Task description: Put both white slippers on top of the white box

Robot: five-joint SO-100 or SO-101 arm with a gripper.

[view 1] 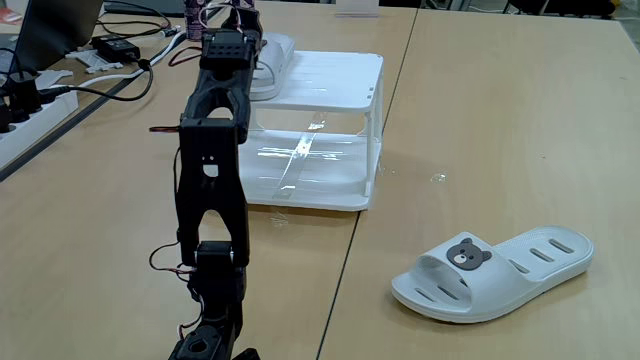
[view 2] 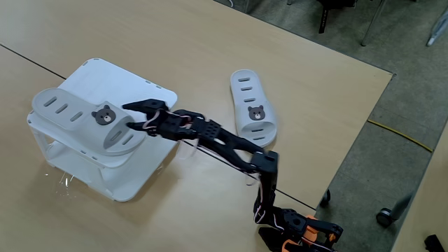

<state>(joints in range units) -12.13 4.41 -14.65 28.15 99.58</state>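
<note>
Free room, a fixed view: bare table (view 2: 210, 42) across upper centre and between white box (view 2: 150, 94) and the 2nd slipper (view 2: 253, 105) at centre – open lane. Box top's right part bare; left part taken by the 1st slipper (view 2: 84, 119). Gripper (view 2: 136, 115) sits at that slipper's toe end, jaws apart.

Other fixed view: cables & power strip (view 1: 35, 100) crowd upper left. Arm (view 1: 212, 190) blocks left-centre. Right half open except slipper at lower right.

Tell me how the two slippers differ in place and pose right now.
One slipper lies on top of the box; the other slipper lies on the table. The gripper is at the first, open; the second lies apart from it. Both are white, upright, with a bear badge.
</note>
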